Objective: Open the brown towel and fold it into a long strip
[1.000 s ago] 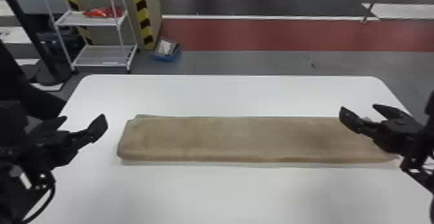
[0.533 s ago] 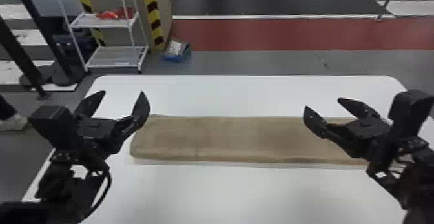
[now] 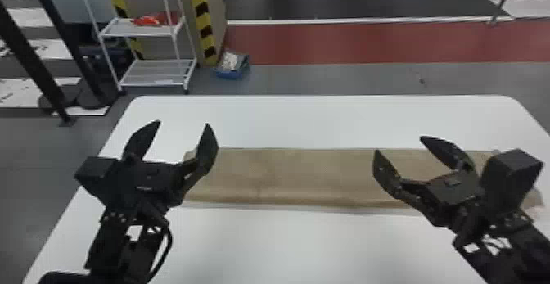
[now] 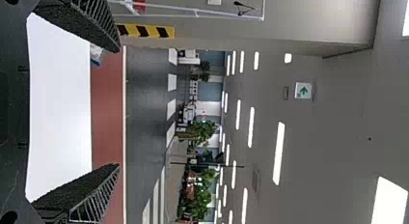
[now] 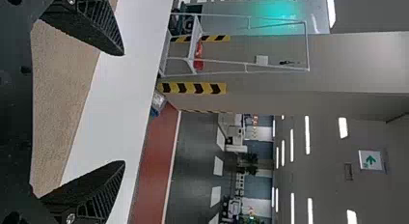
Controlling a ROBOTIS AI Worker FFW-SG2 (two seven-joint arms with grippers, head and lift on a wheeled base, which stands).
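Across the white table (image 3: 311,246), the brown towel (image 3: 303,176) is lying folded in a long, flat strip, its length running roughly along the far edge and its far side sitting in from that edge. Its left end is resting well in from the left edge, while its right end is reaching closer to the right edge, peeping out from behind the right gripper (image 3: 399,144). That gripper is hanging over the towel's right part with its fingers spread wide and nothing between them. Over by the towel's left end, the left gripper (image 3: 183,123) is hovering, also wide and empty, its inner finger covering a bit of the towel in the head view. Beyond the table's far left corner, a white rack (image 3: 153,76) is standing with something red (image 3: 155,19) on its upper shelf, and a blue box (image 3: 231,74) is sitting on the floor near it
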